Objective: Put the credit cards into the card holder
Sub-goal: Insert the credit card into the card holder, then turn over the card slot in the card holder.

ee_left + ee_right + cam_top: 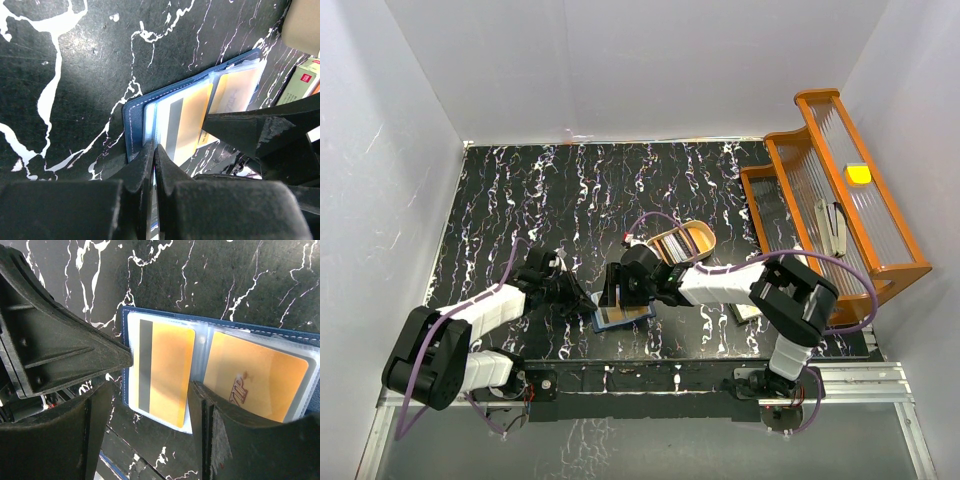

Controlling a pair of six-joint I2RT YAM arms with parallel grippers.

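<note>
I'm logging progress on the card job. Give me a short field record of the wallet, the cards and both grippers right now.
card holder: open flat on the table
striped card: orange, in a clear sleeve
VIP card: orange, in the adjacent sleeve
left gripper: shut, tips at the holder's edge; a pinch is unclear
right gripper: open, fingers either side of the striped card

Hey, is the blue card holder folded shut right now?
No, the card holder lies spread open on the table, with orange cards showing on both of its halves.
</note>
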